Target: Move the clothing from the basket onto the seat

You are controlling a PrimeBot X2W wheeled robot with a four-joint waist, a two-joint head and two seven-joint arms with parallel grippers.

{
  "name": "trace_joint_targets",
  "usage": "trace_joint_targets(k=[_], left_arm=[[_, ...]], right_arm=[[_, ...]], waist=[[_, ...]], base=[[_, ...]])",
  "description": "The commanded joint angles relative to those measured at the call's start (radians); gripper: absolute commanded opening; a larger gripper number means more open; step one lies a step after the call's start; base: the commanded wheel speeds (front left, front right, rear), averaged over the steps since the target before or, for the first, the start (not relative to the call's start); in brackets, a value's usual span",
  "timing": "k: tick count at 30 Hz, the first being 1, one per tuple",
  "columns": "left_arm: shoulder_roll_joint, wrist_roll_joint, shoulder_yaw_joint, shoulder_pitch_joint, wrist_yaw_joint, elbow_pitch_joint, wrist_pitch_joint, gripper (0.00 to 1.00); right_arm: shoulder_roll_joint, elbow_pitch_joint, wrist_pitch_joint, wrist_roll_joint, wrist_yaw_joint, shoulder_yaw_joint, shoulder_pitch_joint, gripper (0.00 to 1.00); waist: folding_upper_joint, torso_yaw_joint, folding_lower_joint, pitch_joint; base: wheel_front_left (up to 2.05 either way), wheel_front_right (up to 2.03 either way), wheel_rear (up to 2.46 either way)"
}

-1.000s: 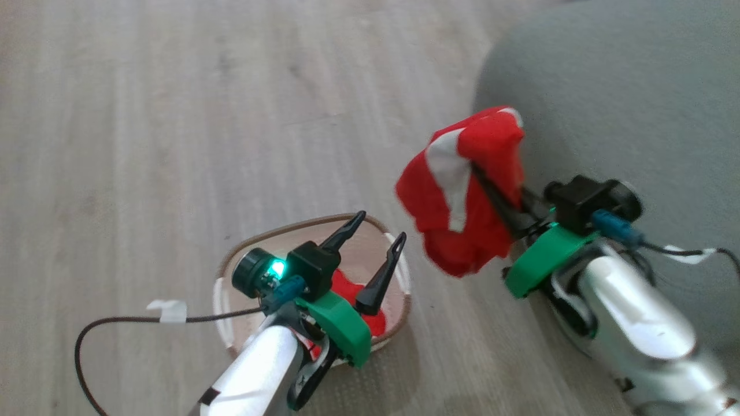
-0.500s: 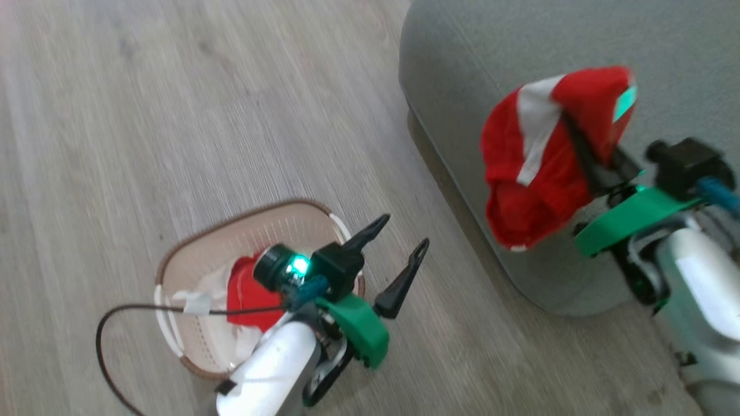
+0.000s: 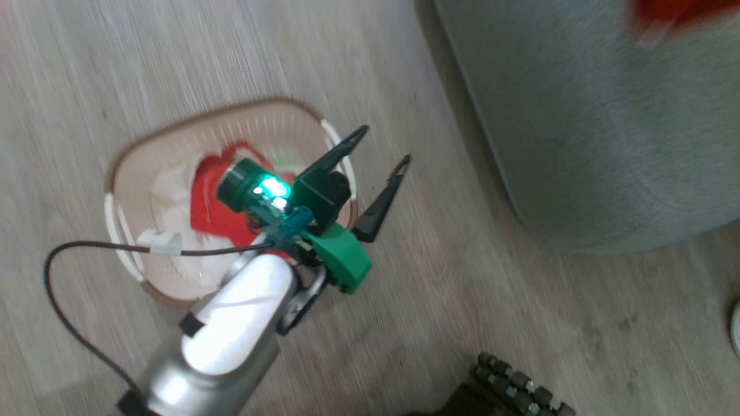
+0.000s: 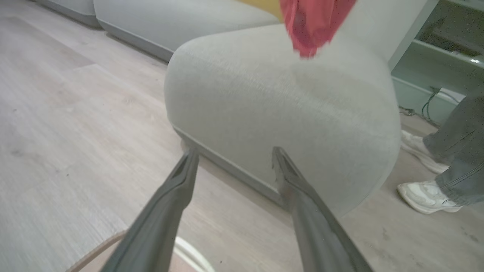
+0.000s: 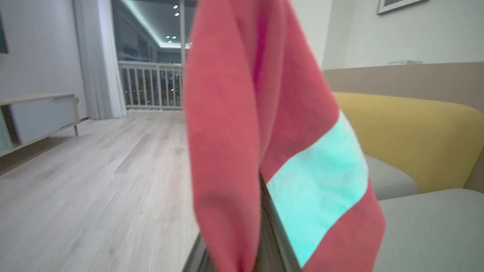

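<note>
The basket stands on the floor at the left of the head view, with red clothing and some white fabric lying in it. My left gripper hovers open and empty over the basket's right rim, fingers pointing toward the grey seat. In the left wrist view the left gripper faces the seat's rounded corner, and a red garment hangs above it. My right gripper is shut on this red, white-striped garment, which drapes over its fingers. It appears as a red blur over the seat.
A person's legs and white shoes stand beside the seat's far side. A yellow cushion lies behind the seat. A dark bolted part sits at the head view's bottom edge. Wooden floor runs between basket and seat.
The head camera has swung, shifting the whole picture. My right gripper has carried the red garment further across the seat, leaving only a red blur. The left gripper stays open above the basket.
</note>
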Motion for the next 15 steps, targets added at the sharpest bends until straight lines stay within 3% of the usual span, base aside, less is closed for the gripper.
trace_joint_targets(k=[1, 6, 10, 13, 15], left_arm=[[0.014, 0.013, 0.022, -0.013, 0.007, -0.043, 0.006, 1.00], [0.046, 0.020, 0.015, 0.001, 0.011, -0.103, 0.033, 1.00], [0.052, 0.019, 0.012, 0.007, 0.016, -0.149, 0.037, 1.00], [0.056, 0.016, 0.009, 0.018, 0.020, -0.178, 0.037, 1.00], [0.066, 0.017, 0.012, 0.026, 0.027, -0.196, 0.041, 1.00]], right_arm=[[-0.037, -0.014, -0.004, 0.010, 0.000, -0.018, -0.038, 0.00], [-0.114, 0.140, 0.023, 0.031, 0.000, -0.166, -0.278, 0.00], [-0.197, 0.313, 0.029, -0.064, 0.000, -0.262, -0.388, 0.00], [-0.226, 0.440, 0.014, -0.140, 0.000, -0.339, -0.417, 0.00], [-0.208, 0.517, 0.004, -0.176, 0.000, -0.390, -0.416, 0.00]], waist=[[0.0000, 0.025, -0.0004, 0.105], [0.0000, 0.079, -0.0004, 0.185], [0.0000, 0.135, -0.0004, 0.244], [0.0000, 0.168, -0.0004, 0.284], [0.0000, 0.175, -0.0004, 0.313]], base=[[0.00, 0.00, 0.00], [0.00, 0.00, 0.00], [0.00, 0.00, 0.00], [0.00, 0.00, 0.00], [0.00, 0.00, 0.00]])
